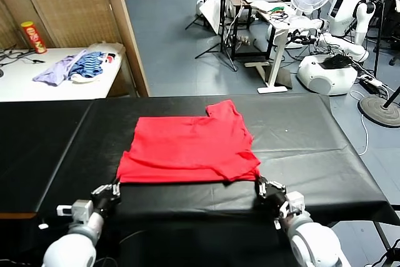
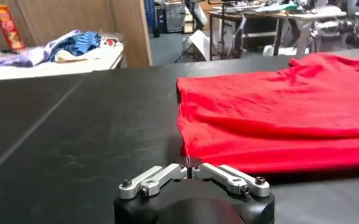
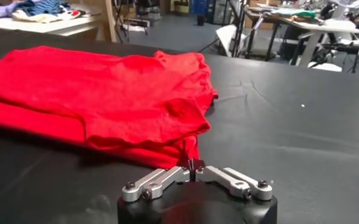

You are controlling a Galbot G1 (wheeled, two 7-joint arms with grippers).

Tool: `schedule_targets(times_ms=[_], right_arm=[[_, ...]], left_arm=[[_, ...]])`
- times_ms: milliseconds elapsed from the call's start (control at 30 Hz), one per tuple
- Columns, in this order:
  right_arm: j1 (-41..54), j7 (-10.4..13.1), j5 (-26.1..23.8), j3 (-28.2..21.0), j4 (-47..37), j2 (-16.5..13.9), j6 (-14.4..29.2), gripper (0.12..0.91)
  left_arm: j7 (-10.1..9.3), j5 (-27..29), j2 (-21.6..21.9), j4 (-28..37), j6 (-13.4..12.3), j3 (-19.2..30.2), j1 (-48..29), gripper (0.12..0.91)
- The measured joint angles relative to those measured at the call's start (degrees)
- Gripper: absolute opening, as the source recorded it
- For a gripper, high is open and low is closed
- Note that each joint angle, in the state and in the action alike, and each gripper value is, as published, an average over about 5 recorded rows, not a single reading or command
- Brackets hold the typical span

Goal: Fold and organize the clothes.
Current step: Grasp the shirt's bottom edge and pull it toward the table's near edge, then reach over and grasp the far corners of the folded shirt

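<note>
The red T-shirt (image 1: 187,150) lies flat on the black table (image 1: 325,148), partly folded. The left gripper (image 1: 114,189) sits at the shirt's near left corner. Its fingers are pressed together, and they seem to pinch the hem there, likely to lift it for a fold. The right gripper (image 1: 262,187) sits at the shirt's near right corner, fingers nearly together on that hem. No box or basket shows.
</note>
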Motion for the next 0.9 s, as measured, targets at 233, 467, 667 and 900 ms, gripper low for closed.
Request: schedule_targets(times_ms=[233,467,667,900], right_arm=[[-5.8,0.4,-0.2,1.2,6.0,0.2,-2.7,0.593],[-6.2,0.5,3.3,4.6,12.0,-2.0,-3.5,0.794],[6.5,3.1,4.4,3.3,6.7,-3.6,-4.3,0.798],[26.2,6.0,4.8,-3.8,-8.4,-2.2,-2.7,0.798]], left_arm=[[-1.21,-0.2,1.2,-4.4,2.3,-2.0,5.4,0.353],[-3.84,-2.4,2.8,-8.7,9.2,-4.7,7.7,0.729],[-4.53,-7.2,3.8,-10.3,9.1,-4.8,1.5,0.797],[-8.33,-18.4,5.6,-1.7,12.7,-0.8,-15.0,0.798]])
